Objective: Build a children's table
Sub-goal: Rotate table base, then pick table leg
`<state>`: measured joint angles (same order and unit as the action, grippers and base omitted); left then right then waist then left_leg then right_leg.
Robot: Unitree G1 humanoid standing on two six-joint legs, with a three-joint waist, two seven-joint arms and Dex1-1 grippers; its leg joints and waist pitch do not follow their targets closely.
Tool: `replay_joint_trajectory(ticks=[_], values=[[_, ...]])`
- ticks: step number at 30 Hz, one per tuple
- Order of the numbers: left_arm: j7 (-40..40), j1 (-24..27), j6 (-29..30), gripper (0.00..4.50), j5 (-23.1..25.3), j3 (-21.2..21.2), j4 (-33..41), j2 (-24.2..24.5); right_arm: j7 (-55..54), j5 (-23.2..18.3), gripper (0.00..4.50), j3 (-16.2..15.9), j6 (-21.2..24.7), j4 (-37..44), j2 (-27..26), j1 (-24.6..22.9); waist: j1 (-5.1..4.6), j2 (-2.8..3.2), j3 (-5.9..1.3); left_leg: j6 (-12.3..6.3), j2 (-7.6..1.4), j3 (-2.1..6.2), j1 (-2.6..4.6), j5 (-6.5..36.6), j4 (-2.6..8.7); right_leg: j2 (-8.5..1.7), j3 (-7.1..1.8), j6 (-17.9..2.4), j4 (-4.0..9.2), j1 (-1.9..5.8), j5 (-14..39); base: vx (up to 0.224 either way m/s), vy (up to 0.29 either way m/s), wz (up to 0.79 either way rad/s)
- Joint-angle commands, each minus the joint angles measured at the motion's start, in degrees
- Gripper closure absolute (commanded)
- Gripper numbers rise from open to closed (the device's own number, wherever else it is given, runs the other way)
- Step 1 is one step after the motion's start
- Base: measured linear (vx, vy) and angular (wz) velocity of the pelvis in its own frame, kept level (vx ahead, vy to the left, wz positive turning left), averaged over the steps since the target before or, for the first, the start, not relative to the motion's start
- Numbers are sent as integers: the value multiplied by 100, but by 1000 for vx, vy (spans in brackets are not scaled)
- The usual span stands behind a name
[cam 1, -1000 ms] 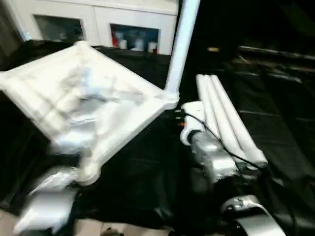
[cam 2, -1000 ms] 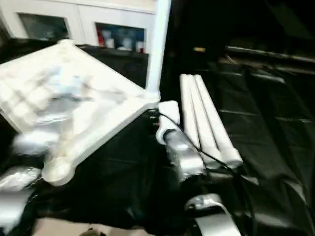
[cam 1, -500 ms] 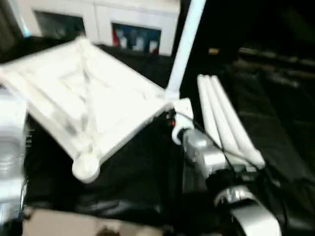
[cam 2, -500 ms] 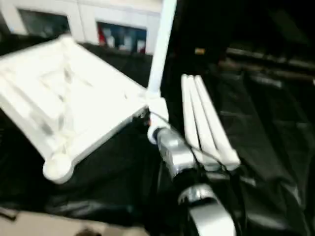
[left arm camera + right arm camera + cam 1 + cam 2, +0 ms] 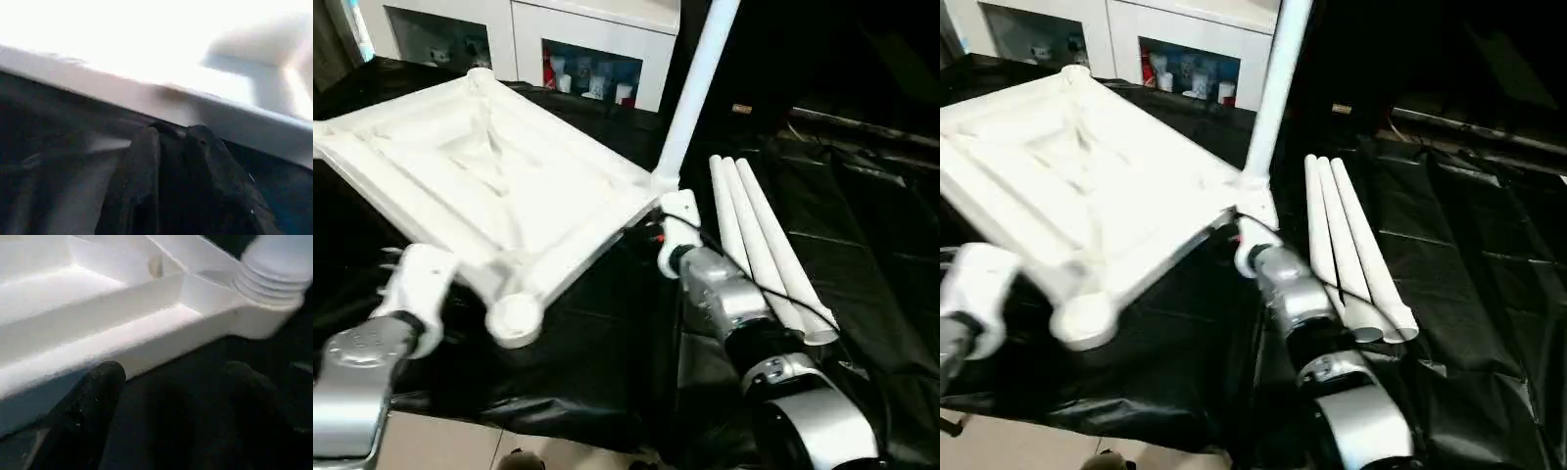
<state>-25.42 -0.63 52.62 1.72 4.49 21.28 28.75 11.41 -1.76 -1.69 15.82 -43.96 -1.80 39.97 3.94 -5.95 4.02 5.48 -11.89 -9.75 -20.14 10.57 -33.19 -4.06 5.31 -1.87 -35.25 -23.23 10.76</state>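
Black sheet (image 5: 862, 245) covers table, white cabinet (image 5: 587, 39) behind; left claw (image 5: 168, 134) nearly closed, empty; right claw (image 5: 166, 382) wide open, empty.

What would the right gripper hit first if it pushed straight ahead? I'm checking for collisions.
Probably the side rim of the upside-down white plastic tabletop, just short of the corner holding the upright white tube leg. The right gripper stands open; the gap is unclear.

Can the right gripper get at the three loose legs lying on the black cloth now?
Probably yes. The loose legs lie uncovered just beside the right gripper, which is open near the table top's corner.
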Motion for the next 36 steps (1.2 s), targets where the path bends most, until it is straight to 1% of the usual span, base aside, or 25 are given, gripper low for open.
replay_joint_trajectory(ticks=[1,2,3,5,6,7,8,9,10,11,12,14,15,16,20,21,22,24,25,27,28,29,31,34,36], values=[[-238,-89,18,335,-220,-359,104,-17,-46,148,94,-8,719,572,261,-141,-27,303,-374,266,-118,9,98,1030,397,-285,-348,-901,306,264,200,0,0,0],[-235,-103,11,335,-222,-369,94,-24,-4,124,94,-3,746,636,278,-164,-19,287,-375,269,-119,10,84,1063,401,-299,-351,-884,301,280,236,0,0,0],[-251,-234,-229,335,-220,-481,-48,-108,241,35,94,6,1043,1321,473,-394,-18,313,-386,283,-113,15,64,1196,393,-327,-358,-821,327,305,445,0,0,0],[-291,-300,-317,335,-230,-543,-111,-164,269,-14,94,47,1244,1673,573,-501,3,327,-368,267,-122,29,70,1298,406,-332,-362,-744,368,294,703,0,0,0],[-335,-334,-312,335,-259,-586,-126,-191,196,-60,94,134,1403,1842,620,-537,12,437,-364,304,-118,46,68,1339,412,-328,-360,-737,360,302,745,0,0,0],[-351,-342,-339,327,-269,-597,-130,-197,163,-73,78,162,1464,1894,635,-545,-5,354,-371,302,-125,45,53,1317,404,-331,-358,-757,363,309,738,0,0,0],[-403,-393,-484,327,-307,-645,-166,-232,-19,-153,78,330,1813,2133,712,-565,-13,339,-385,282,-118,44,40,1287,396,-331,-357,-775,356,325,749,0,0,0],[-441,-416,-577,324,-318,-667,-193,-230,-106,-202,61,424,2057,2233,749,-557,-26,373,-378,250,-100,33,42,1207,376,-324,-369,-783,369,316,761,0,0,0],[-459,-444,-613,324,-327,-690,-216,-224,-155,-220,61,486,2274,2332,770,-551,-17,454,-378,250,-83,38,41,1179,372,-316,-370,-789,363,321,772,0,0,0],[-459,-444,-613,324,-327,-690,-216,-224,-155,-220,48,486,2274,2332,770,-551,-26,431,-376,234,-85,22,45,1184,371,-308,-373,-777,388,312,802,0,0,0],[-575,-542,-658,324,-373,-671,-288,-121,-223,-197,35,604,2720,2541,874,-511,-24,486,-376,246,-82,37,31,1183,368,-314,-370,-763,374,322,887,0,0,0],[-704,-668,-763,324,-489,-564,-351,-9,-264,-203,19,694,3176,2728,950,-489,-30,491,-387,228,-69,35,42,1147,353,-293,-374,-735,394,322,899,0,0,0],[-814,-790,-840,324,-576,-473,-400,78,-293,-242,17,797,3450,2843,979,-482,-32,539,-391,249,-71,42,30,1069,347,-292,-380,-753,374,328,827,0,0,0],[-964,-900,-905,324,-675,-401,-420,159,-294,-239,17,839,3618,2860,1025,-455,-41,551,-382,238,-53,34,33,1075,341,-278,-383,-747,397,322,850,0,0,0],[-1748,-1135,-904,324,-1165,-226,-296,517,-300,-347,5,966,4107,2794,1135,-337,-37,549,-398,246,-54,35,40,989,332,-285,-376,-841,374,329,827,0,0,0],[-1971,-1149,-894,324,-1308,-203,-214,618,-267,-424,5,1000,4272,2749,1156,-294,-53,539,-405,243,-50,43,13,910,336,-285,-375,-874,339,358,816,0,0,0],[-2027,-1156,-894,324,-1343,-204,-194,641,-253,-449,5,1009,4317,2726,1166,-277,-58,546,-406,242,-58,35,19,897,332,-286,-380,-876,344,345,803,0,0,0],[-2481,-1186,-789,324,-1767,-165,-8,753,-110,-540,5,984,4600,2606,1252,-201,-55,497,-415,194,-49,1,29,778,318,-290,-396,-905,344,338,808,0,0,0],[-2481,-1186,-789,324,-1767,-165,-8,753,-110,-540,5,984,4600,2606,1252,-201,-47,526,-413,198,-57,5,32,784,318,-292,-396,-927,332,326,811,0,0,0],[-2760,-1242,-815,324,-1992,-236,37,847,1,-573,5,950,4776,2601,1276,-165,-42,522,-404,199,-62,2,32,815,323,-292,-394,-904,349,325,888,0,0,0],[-2783,-1267,-824,324,-2005,-263,24,856,22,-575,5,939,4789,2600,1275,-154,-41,531,-406,203,-63,1,36,818,323,-290,-394,-896,346,323,897,0,0,0],[-2804,-1291,-834,324,-2018,-290,11,864,43,-577,5,928,4802,2599,1274,-144,-45,499,-404,194,-60,-4,32,823,323,-287,-395,-878,357,324,930,0,0,0],[-2859,-1359,-840,324,-2067,-340,-23,877,52,-585,5,910,4862,2598,1269,-106,-33,523,-405,221,-66,0,44,822,324,-295,-399,-842,355,319,1005,0,0,0],[-2996,-1609,-851,324,-2153,-527,-132,821,192,-606,5,741,4992,2329,1333,101,-31,448,-400,240,-54,-13,34,817,316,-292,-413,-789,359,318,1203,0,0,0],[-3016,-1641,-866,324,-2148,-562,-154,819,217,-610,5,705,5040,2259,1347,136,-32,464,-387,268,-55,-7,29,880,317,-297,-423,-738,366,308,1371,0,0,0]])
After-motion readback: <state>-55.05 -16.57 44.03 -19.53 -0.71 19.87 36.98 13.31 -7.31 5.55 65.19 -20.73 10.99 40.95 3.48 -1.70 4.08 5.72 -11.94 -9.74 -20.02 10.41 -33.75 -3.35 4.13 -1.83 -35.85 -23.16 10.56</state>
